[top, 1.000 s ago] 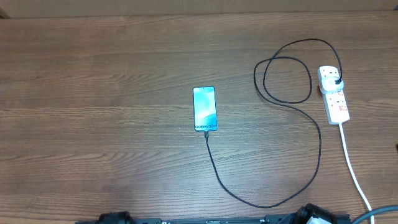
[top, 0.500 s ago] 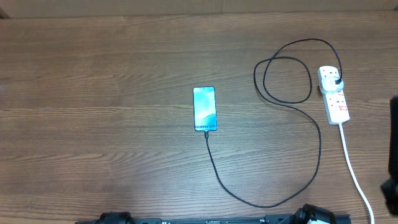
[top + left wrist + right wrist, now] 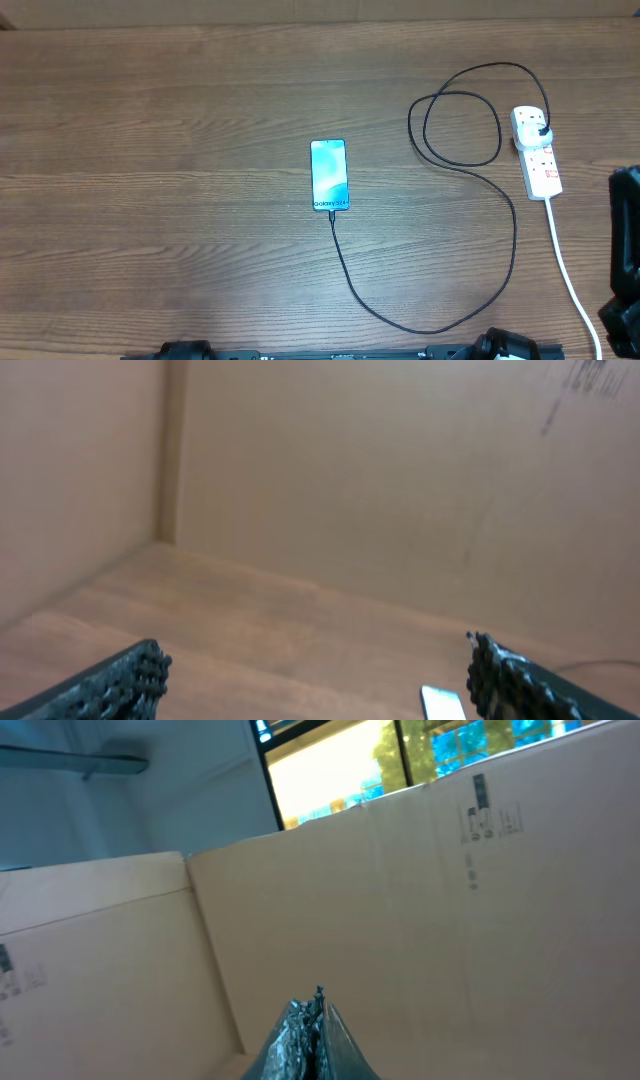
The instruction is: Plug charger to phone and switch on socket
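- Wooden counter [image 3: 150,150] carries the phone [image 3: 329,175] at its middle, with the screen lit cyan and facing up.
- You see the charger [image 3: 432,331] run from the phone's near end, curve right and loop up to its white plug, seated in the socket [image 3: 545,172] near the right edge.
- Left tool [image 3: 315,660]: fingers spread wide, holding nothing.
- Right tool [image 3: 316,1010]: fingers pressed together, with nothing visible between them.

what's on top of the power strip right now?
The charger has its white plug in the second outlet from the far end of the socket. Red markings show on the nearer outlets. The outlet under the plug is covered; switch state is too small to tell.
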